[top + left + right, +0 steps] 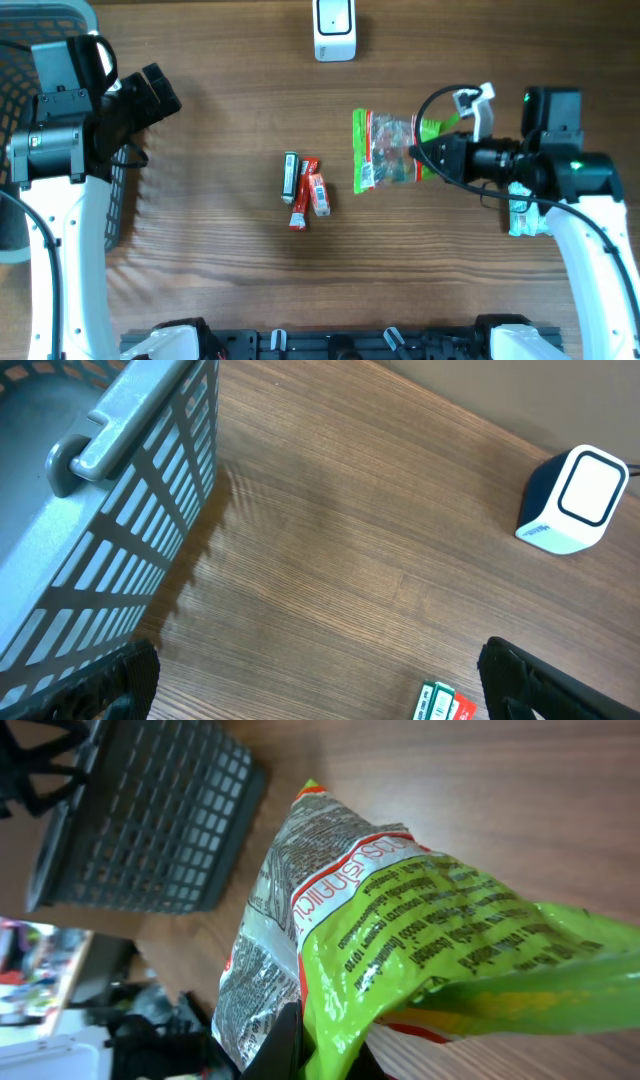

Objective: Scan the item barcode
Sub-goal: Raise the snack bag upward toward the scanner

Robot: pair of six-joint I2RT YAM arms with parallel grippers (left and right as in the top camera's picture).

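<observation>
Over the right half of the table [220,290], the right gripper [418,152] is clamped on the snack bag [385,150], pinching the green edge nearest its arm. From overhead the bag looks roughly flat, below and right of the scanner [334,30] and well apart from it. It hangs well above the wood. In the right wrist view the bag [400,920] fills most of the frame, green and silver with small print, too crumpled and slanted for me to pick out a barcode. Only a dark sliver of the fingers [285,1045] shows at the bottom edge; the bag covers the rest.

The left gripper [155,92] hangs over the left side beside the basket [118,200], its 2 fingers spread wide with nothing between them. In the left wrist view just the finger ends [125,680] poke in at the 2 bottom corners. The basket is cut off at the left edge of the overhead view and partly hidden by the arm.

At the table's middle lie what look like 3 small packets [305,187], side by side and touching; the left wrist view catches only their ends [445,705]. A pale wrapper [522,215] sits half hidden under the right arm, too covered to identify.
</observation>
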